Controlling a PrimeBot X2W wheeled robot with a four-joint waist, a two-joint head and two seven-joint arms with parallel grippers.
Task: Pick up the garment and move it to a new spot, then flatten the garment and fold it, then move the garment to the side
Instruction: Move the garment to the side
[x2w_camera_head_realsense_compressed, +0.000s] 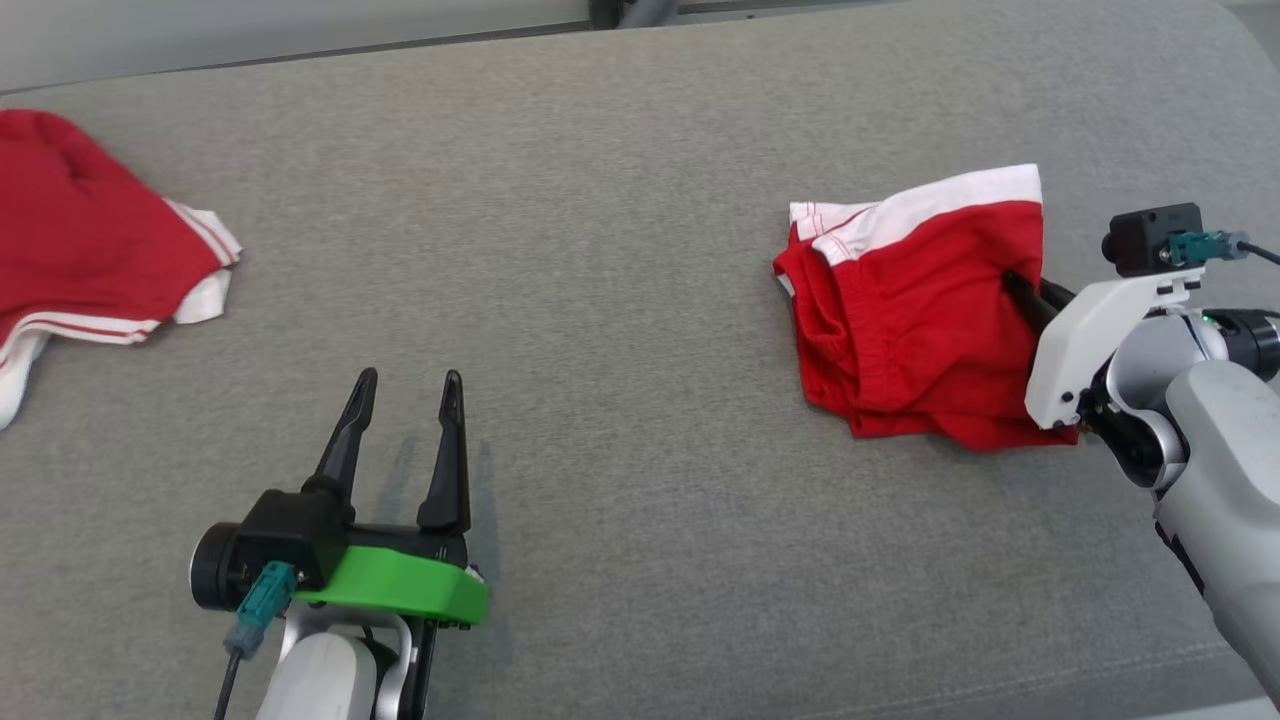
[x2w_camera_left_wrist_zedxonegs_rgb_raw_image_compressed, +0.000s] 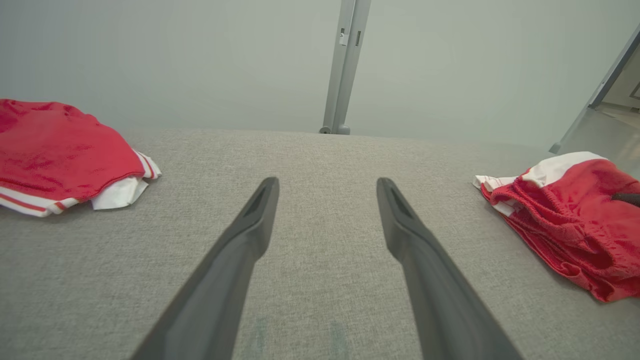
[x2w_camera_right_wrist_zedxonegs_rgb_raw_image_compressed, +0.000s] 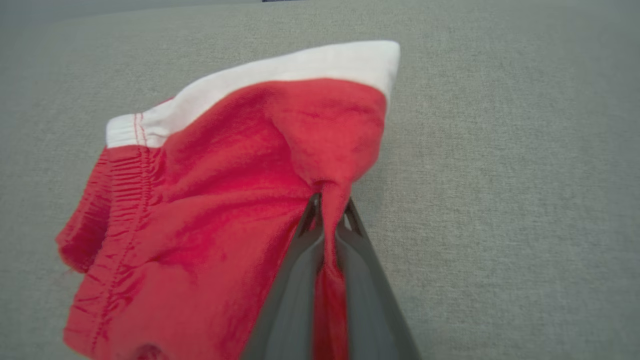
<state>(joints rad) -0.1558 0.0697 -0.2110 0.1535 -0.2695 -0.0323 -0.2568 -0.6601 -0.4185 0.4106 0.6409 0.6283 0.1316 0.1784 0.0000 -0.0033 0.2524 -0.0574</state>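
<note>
Where the right gripper (x2w_camera_right_wrist_zedxonegs_rgb_raw_image_compressed: 328, 205) pinches, the crumpled red garment (x2w_camera_right_wrist_zedxonegs_rgb_raw_image_compressed: 215, 200) puckers.

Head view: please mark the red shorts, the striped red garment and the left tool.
red shorts (x2w_camera_head_realsense_compressed: 910, 310), head view, middle of the red cloth.
striped red garment (x2w_camera_head_realsense_compressed: 80, 240), head view, plain red part.
left tool (x2w_camera_head_realsense_compressed: 410, 376), head view, midway between its open fingertips.

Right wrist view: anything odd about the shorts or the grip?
Nothing damaged. The red shorts lie rumpled, not flat; the right gripper has its jaws shut on a pinched ridge of cloth, trailing between them.
</note>
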